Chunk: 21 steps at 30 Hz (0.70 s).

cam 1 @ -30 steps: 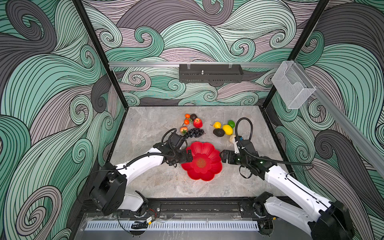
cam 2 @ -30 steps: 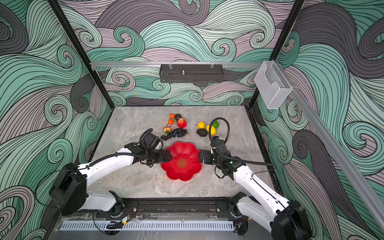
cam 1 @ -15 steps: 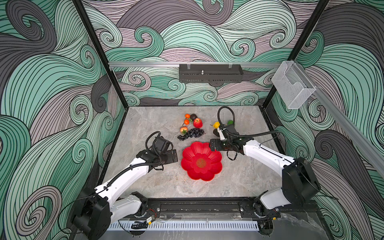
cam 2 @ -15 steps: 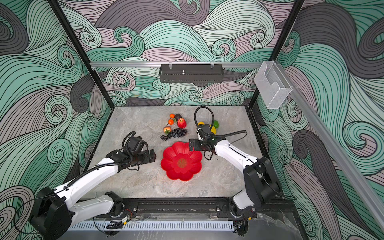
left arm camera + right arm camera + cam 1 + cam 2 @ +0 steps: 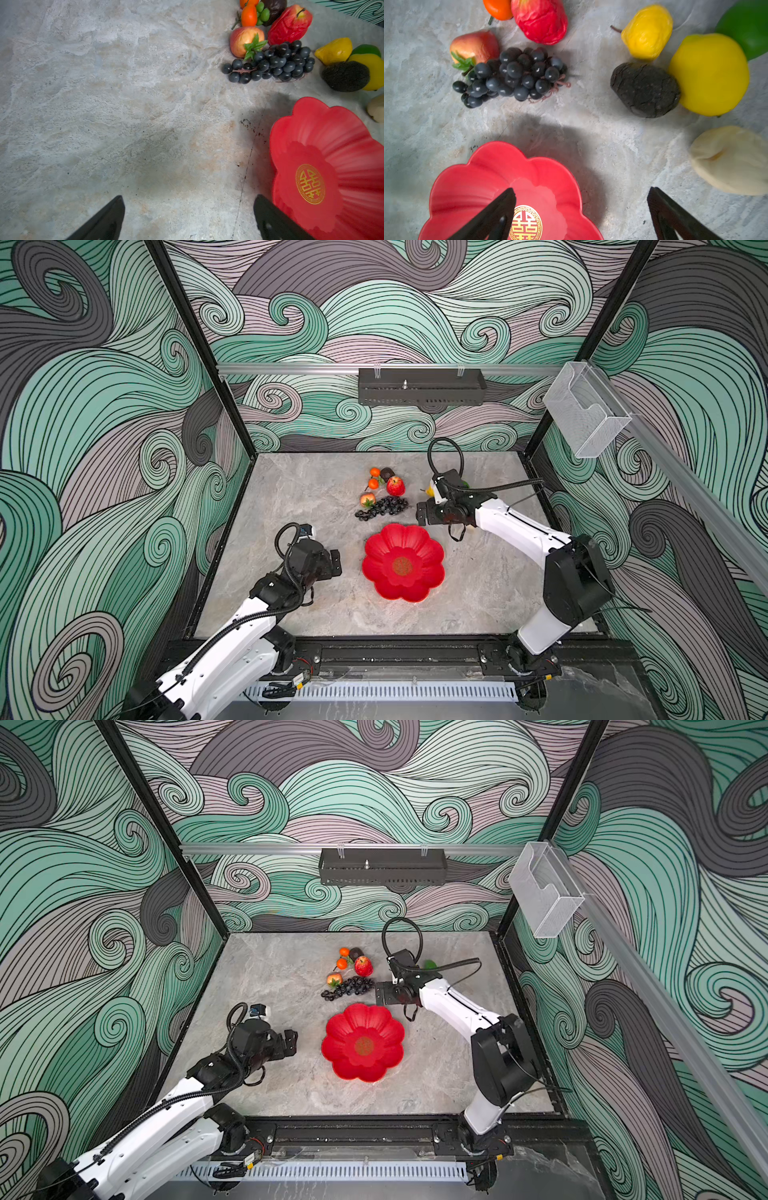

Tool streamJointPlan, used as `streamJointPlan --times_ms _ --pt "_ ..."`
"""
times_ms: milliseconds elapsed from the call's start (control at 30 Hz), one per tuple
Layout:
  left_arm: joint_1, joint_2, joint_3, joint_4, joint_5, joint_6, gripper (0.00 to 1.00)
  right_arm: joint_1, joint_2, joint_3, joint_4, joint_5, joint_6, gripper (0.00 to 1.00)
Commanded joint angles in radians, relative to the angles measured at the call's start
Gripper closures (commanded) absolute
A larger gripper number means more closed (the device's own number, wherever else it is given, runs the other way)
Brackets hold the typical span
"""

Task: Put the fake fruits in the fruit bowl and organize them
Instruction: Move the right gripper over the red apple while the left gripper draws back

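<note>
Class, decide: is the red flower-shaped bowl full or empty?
Empty. The glossy red flower-shaped bowl shows only its gold emblem inside; the black plastic grape bunch lies outside it.

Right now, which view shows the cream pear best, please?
The right wrist view shows the cream pear nearly whole. The left wrist view catches only its edge; the right arm hides it in both top views.

Pulled away from fruit bowl (image 5: 426,560) on both sides.
Backed left gripper (image 5: 336,562) off toward 9 o'clock, clear of rim; swung right gripper (image 5: 421,515) up to 1 o'clock, near grape bunch (image 5: 382,506).
</note>
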Motion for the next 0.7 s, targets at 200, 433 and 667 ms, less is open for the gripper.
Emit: streamJointPlan --times_ms 200,433,667 --pt "0.003 -0.045 -0.013 0.063 -0.037 0.04 0.01 -0.058 0.169 0.209 -0.113 0.091 -0.036 0.0" --pt "0.002 -0.018 -0.001 0.053 -0.052 0.029 0.01 -0.047 0.308 0.41 -0.154 0.01 -0.058 0.0" --pt "0.003 -0.022 -0.001 0.051 -0.067 0.019 0.01 0.011 0.455 0.613 -0.202 -0.006 -0.079 0.0"
